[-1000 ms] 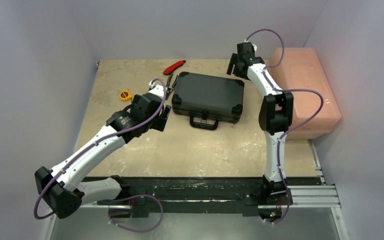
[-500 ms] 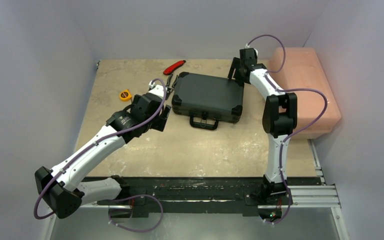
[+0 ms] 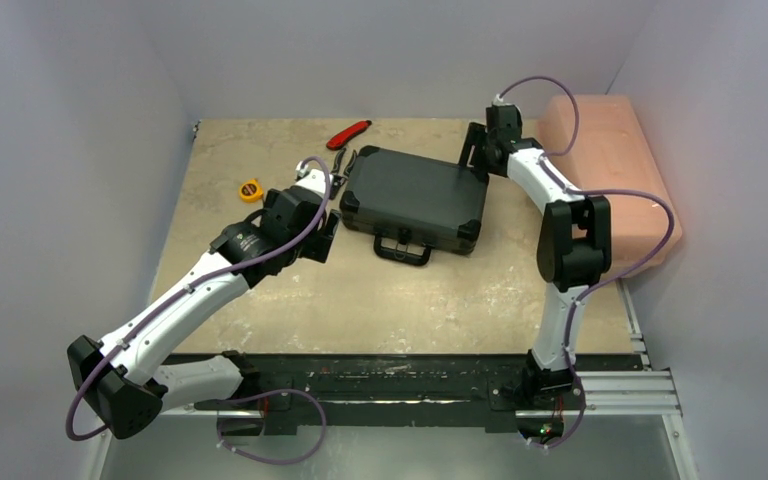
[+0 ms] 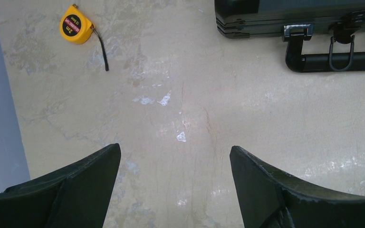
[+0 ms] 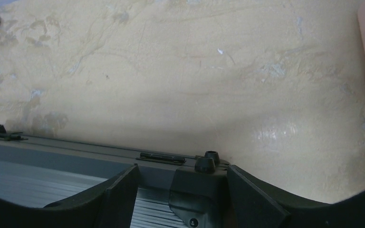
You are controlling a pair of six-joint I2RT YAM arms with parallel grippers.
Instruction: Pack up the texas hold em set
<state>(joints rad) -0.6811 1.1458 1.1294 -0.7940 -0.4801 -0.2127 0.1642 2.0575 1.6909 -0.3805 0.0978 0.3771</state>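
Observation:
The texas hold em set shows only as its black briefcase, lying shut in the middle of the table with its handle toward the arms. My left gripper hovers open just left of the case's near left corner; in the left wrist view its fingers frame bare tabletop. At the far right corner of the case is my right gripper. Its open jaws straddle the corner cap, whose right side lies against the right finger. Chips, cards and dice are out of view.
A yellow tape measure lies left of the case, also in the left wrist view. A red-handled utility knife lies behind the case's far left corner. A pink plastic box fills the right edge of the table.
My right gripper has come from behind the case to its far right corner, its jaws narrowing a little. The case has turned slightly. The left arm has stayed put.

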